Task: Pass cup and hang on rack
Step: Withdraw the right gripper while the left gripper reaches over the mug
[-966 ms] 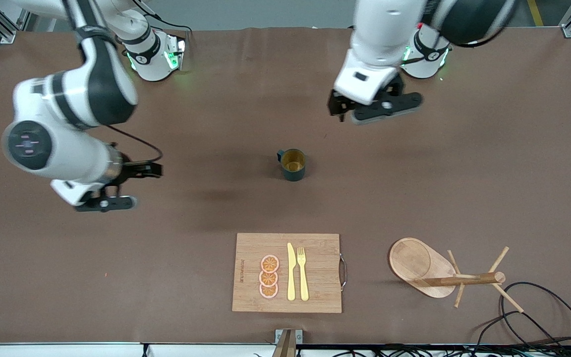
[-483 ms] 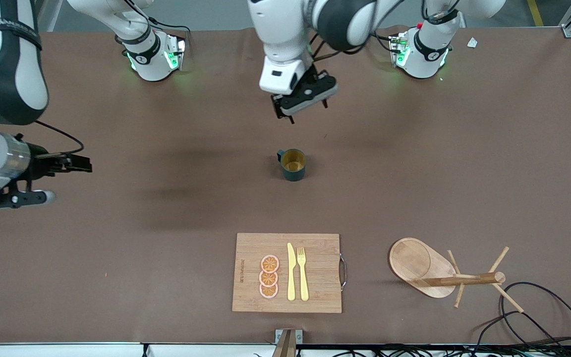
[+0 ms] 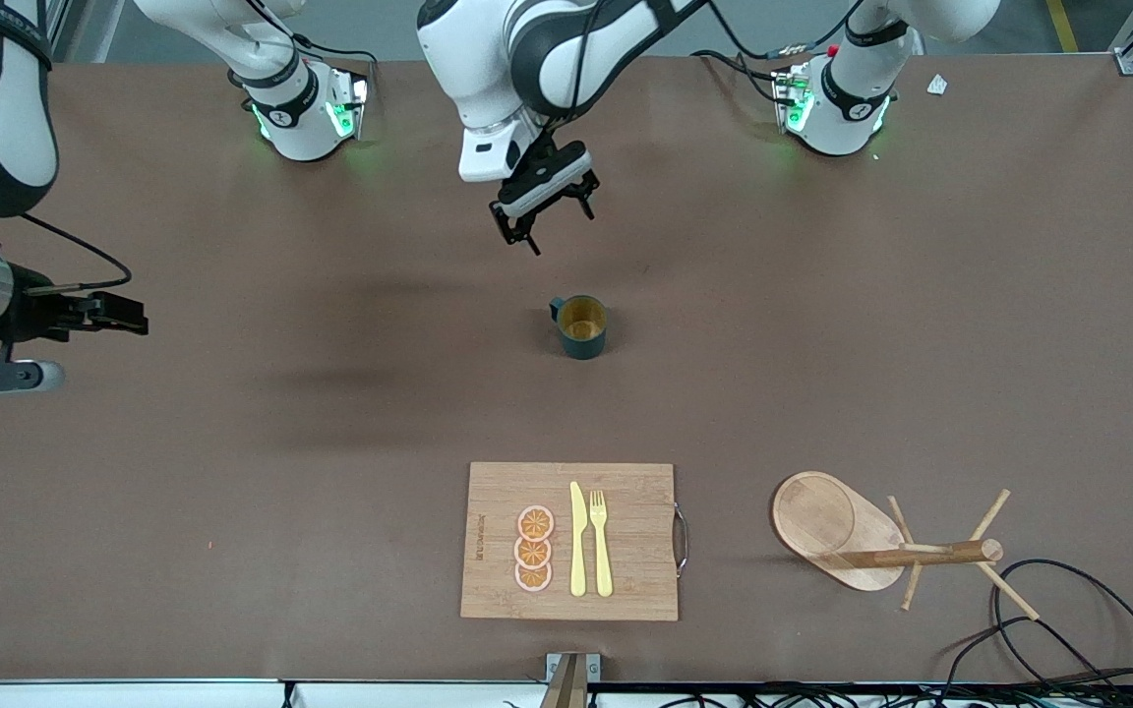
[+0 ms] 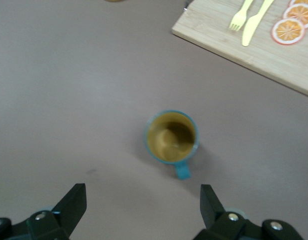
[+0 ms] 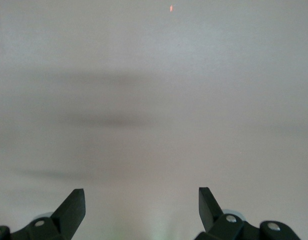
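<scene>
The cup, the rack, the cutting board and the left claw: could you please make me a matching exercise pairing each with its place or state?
1. cup
2. rack
3. cutting board
4. left claw

A. open, above bare table
B. carries orange slices, knife and fork
C. upright at mid-table, untouched
D. on the left arm's side of the table, near the front camera

Pairs: 1-C, 2-D, 3-B, 4-A

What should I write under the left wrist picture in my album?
Open left gripper hovers over the table near the teal cup, cutting board close by.
</scene>
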